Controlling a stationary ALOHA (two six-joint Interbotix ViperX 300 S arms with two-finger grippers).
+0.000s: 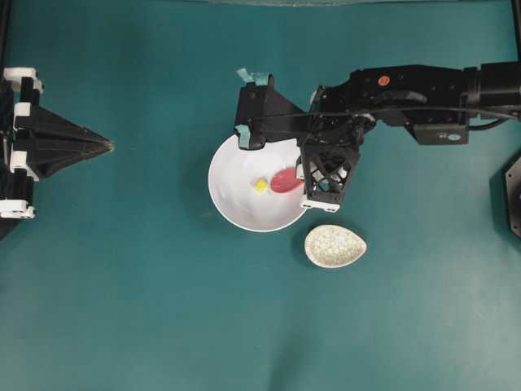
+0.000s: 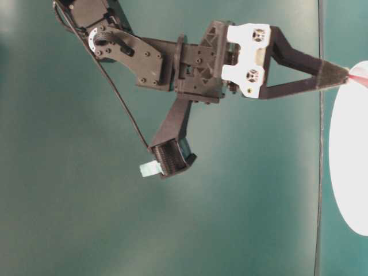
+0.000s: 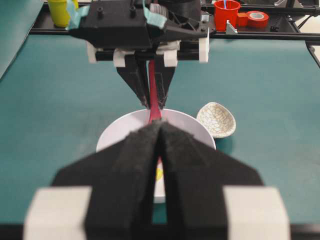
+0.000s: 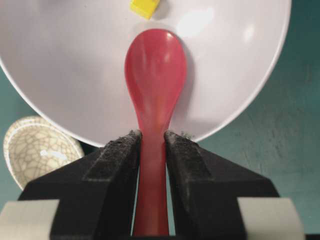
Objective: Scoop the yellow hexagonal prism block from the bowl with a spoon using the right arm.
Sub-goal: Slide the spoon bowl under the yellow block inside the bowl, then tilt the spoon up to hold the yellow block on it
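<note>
The white bowl (image 1: 232, 199) sits mid-table with the tiny yellow block (image 1: 260, 185) on its floor. My right gripper (image 1: 301, 176) hangs over the bowl's right rim, shut on the handle of the pink-red spoon (image 1: 282, 181). In the right wrist view the fingers (image 4: 122, 150) clamp the spoon (image 4: 155, 75), whose scoop rests inside the bowl (image 4: 60, 60). The scoop's tip lies just short of the block (image 4: 145, 7). My left gripper (image 1: 107, 147) stays far left, shut and holding nothing, its tips (image 3: 160, 127) pointing at the bowl (image 3: 115, 132).
A speckled cream spoon rest (image 1: 334, 246) lies just right of and below the bowl. At the far table edge a black rail carries a red cup (image 3: 226, 14), a red tape roll (image 3: 256, 18) and a yellow cup (image 3: 60, 11).
</note>
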